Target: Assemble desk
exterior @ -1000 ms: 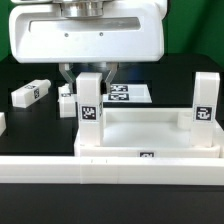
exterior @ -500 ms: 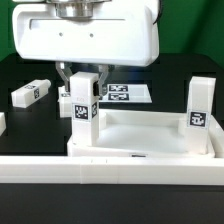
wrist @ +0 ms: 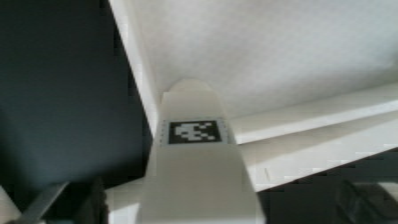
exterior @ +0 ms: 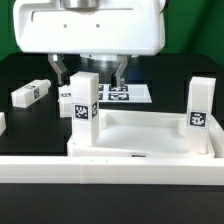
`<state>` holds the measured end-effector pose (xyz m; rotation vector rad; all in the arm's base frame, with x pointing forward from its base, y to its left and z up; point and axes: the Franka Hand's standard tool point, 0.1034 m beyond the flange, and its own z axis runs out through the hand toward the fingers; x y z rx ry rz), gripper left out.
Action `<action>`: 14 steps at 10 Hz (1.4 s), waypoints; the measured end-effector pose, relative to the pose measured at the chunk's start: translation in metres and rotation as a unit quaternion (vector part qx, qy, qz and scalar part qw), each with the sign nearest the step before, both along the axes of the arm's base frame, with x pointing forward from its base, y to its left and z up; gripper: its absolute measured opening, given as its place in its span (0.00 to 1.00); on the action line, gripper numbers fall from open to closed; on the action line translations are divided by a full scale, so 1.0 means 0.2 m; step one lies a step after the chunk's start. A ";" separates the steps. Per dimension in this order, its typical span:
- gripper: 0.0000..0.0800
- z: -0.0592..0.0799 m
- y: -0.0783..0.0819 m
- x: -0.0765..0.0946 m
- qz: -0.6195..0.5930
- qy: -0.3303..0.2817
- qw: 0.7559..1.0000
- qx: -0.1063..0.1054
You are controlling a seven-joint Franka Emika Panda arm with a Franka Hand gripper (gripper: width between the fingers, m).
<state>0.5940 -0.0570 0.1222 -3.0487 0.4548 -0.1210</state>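
The gripper (exterior: 88,73) hangs directly above the standing leg (exterior: 85,108), which sits in the corner socket of the tabletop (exterior: 120,150) on the exterior view's left. The long axis of this leg is vertical, and its top lies between the two fingers (exterior: 57,70). The jaws are spread wide. Each finger shows a gap to the side of the leg, so the gripper holds nothing and seems to touch nothing. The wrist view looks down along the same leg and its tag (wrist: 192,131). I judge the way out is straight upward, because a sideways move could push the leg
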 end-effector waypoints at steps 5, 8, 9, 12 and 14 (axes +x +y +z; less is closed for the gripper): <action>0.81 0.03 -0.01 -0.06 0.026 0.002 1.000 0.001; 0.81 0.01 0.04 -0.09 -0.017 -0.001 1.000 0.003; 0.81 -0.02 0.10 -0.14 -0.046 0.002 0.999 0.006; 0.81 -0.04 0.12 -0.15 -0.052 0.000 0.999 0.004; 0.81 -0.04 0.12 -0.15 -0.063 0.001 0.998 0.006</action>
